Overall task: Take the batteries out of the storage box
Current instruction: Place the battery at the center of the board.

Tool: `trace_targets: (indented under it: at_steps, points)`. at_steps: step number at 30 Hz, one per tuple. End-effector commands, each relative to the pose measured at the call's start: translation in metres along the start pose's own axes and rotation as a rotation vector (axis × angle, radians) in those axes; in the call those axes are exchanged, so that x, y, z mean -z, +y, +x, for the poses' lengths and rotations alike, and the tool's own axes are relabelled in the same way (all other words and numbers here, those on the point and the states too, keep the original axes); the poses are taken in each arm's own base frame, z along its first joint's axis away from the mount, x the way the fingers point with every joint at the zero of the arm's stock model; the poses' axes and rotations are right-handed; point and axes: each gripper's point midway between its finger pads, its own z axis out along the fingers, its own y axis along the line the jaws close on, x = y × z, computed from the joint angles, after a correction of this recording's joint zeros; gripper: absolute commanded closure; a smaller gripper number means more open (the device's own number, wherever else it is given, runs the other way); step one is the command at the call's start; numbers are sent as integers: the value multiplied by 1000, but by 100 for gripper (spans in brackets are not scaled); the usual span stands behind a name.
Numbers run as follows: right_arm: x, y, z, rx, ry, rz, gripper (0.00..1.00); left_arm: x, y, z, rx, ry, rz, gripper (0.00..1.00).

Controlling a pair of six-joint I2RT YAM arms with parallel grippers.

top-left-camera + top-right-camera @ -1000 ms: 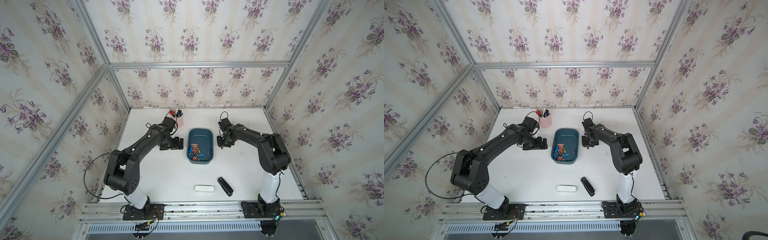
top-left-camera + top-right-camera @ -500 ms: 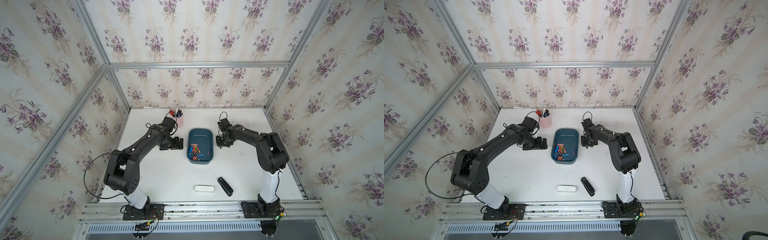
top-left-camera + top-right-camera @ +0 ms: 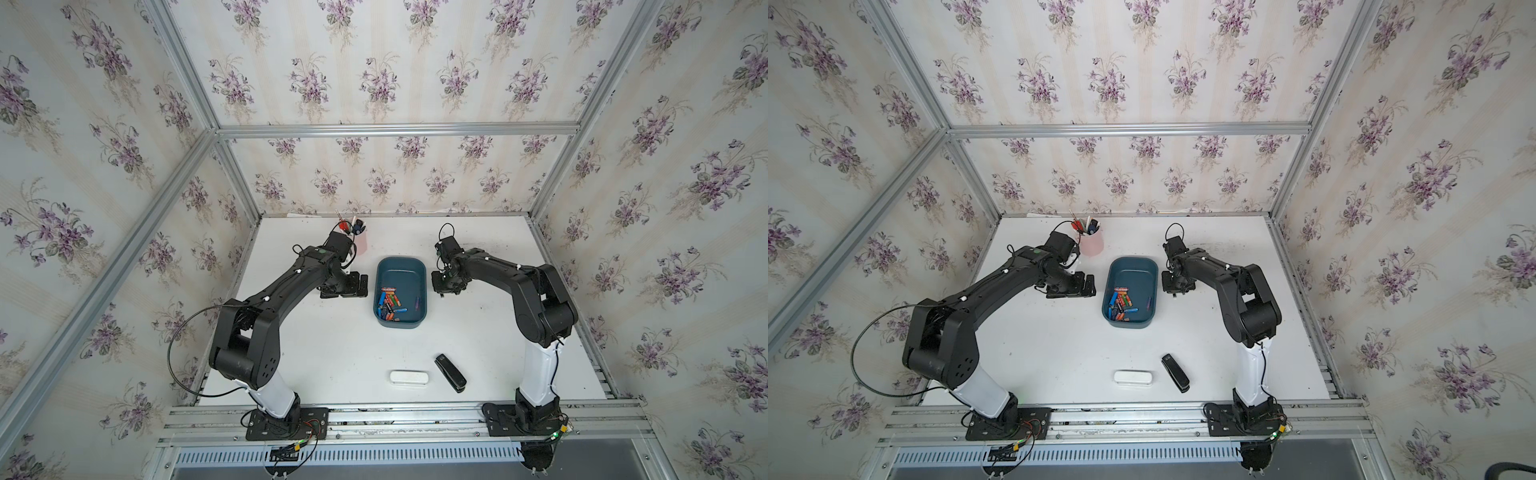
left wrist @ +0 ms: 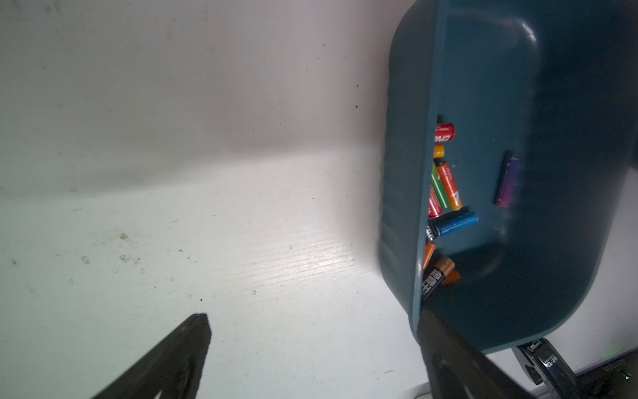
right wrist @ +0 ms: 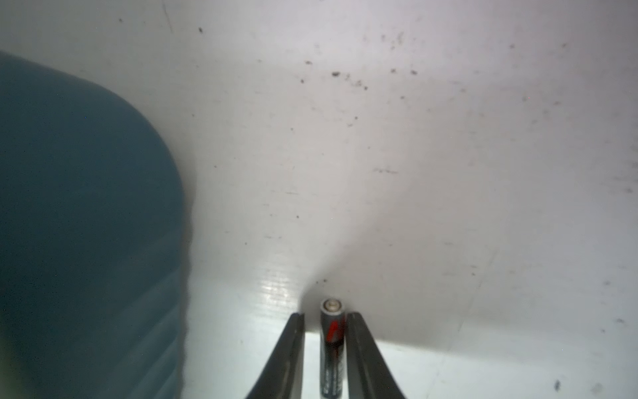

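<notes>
I find the right end effector (image 5: 326,316) released: its jaws stand slightly parted astride one black battery (image 5: 332,338) lying on the desk (image 5: 414,172) just beside the box (image 5: 69,207), with a gap at one side. The left end effector (image 4: 314,316) is wide apart and empty at the box's opposite wall. The other batteries (image 3: 388,305) lie heaped inside the box. I judge them light, rigid, slick and prone to rolling. I would pinch mid-barrel.

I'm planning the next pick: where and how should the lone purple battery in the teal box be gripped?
Grip the purple battery at mid-body, coming straight down from above, fingers closing across its width. It lies flat on the storage box floor, apart from the other batteries, parallel to the long walls; the nearby wall may leave one finger little room.
</notes>
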Motion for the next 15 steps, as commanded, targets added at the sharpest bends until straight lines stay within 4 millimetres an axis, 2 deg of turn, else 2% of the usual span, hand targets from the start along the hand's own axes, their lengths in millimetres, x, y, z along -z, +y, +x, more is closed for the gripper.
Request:
trace_targets:
  at_steps: [1, 6, 15]
  points:
    - [10, -1, -5, -4, -13, 12, 72, 4, 0, -1, -25, 10, -29, 2]
    - [28, 4, -19, -9, -59, -6, 70, 10, -5, -5, -84, 30, -104, 2]
    - [58, 6, -35, -10, -119, -12, 68, 14, -34, -11, -228, 55, -255, 4]
